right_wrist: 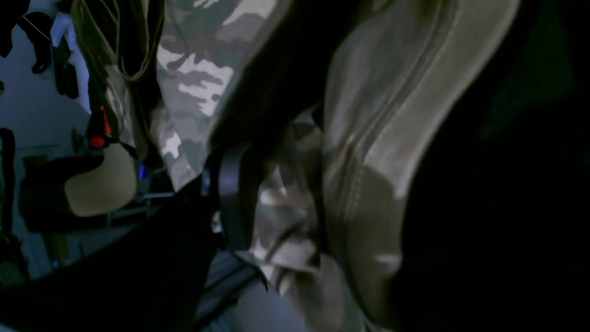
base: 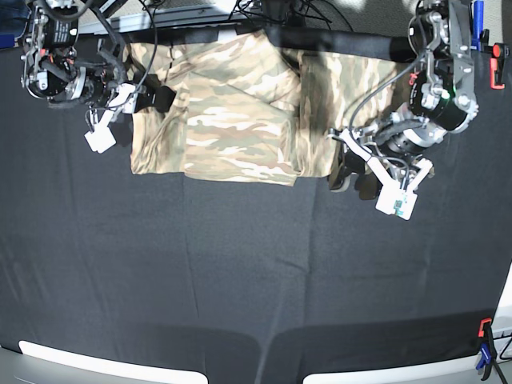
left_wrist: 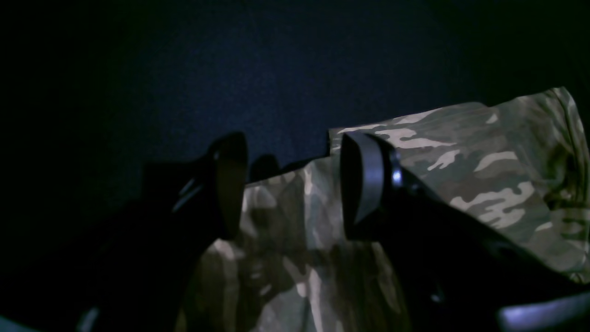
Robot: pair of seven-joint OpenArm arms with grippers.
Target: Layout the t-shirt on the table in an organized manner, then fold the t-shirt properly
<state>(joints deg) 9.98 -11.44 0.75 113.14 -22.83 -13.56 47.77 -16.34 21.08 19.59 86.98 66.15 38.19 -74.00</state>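
The soft camouflage-print t-shirt point(base: 232, 120) in olive, brown, tan and cream lies bunched and partly doubled over at the far edge of the wide worktop point(base: 240, 272) covered in matte black cloth, so the job looks to be at the laying-out step, with no proper fold begun. In the base view the left pincer point(base: 352, 172) sits at the garment's edge on that view's right; the left wrist view shows its two dark jaws standing apart over the fabric's border, with cloth visible in the gap but nothing pinched. The right pincer point(base: 156, 98) is at the opposite end of the garment, and in the right wrist view a thick seamed hem hangs right in front of the one finger point(right_wrist: 233, 198) that shows; the other jaw is lost in shadow, but the pincer stands about half open, and whether the fabric merely drapes over it I cannot tell. The next move probably calls for each pincer to close on its own edge and draw the two ends away from each other and toward the worktop's middle, flattening the overlapped layers before any fold.
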